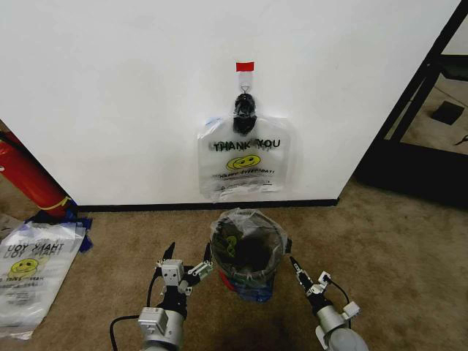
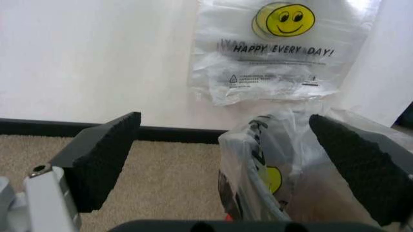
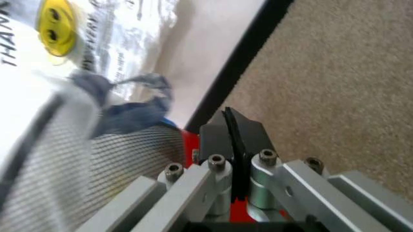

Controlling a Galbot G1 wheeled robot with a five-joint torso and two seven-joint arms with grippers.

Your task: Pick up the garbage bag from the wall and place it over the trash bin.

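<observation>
The garbage bag (image 1: pixel 245 157) hangs flat on the white wall (image 1: pixel 110 95) from a black clip (image 1: pixel 244 106) under a red tape strip (image 1: pixel 245 66); its smiley print (image 2: pixel 284 19) also shows in the left wrist view. Below it stands the trash bin (image 1: pixel 248 252), its rim wrapped in another printed plastic bag (image 2: pixel 264 164). My left gripper (image 1: pixel 188 252) is open just left of the bin, with nothing between its pads (image 2: pixel 103 159). My right gripper (image 1: pixel 294 261) is shut with nothing in it, close to the bin's right side, near its red base (image 3: pixel 188 145).
A red cylinder (image 1: pixel 29 175) leans at the far left. Spare printed bags (image 1: pixel 33 270) lie on the carpet below it. A black frame (image 1: pixel 431 73) stands at the right past the wall's corner. A black baseboard (image 1: pixel 146 207) runs along the wall's foot.
</observation>
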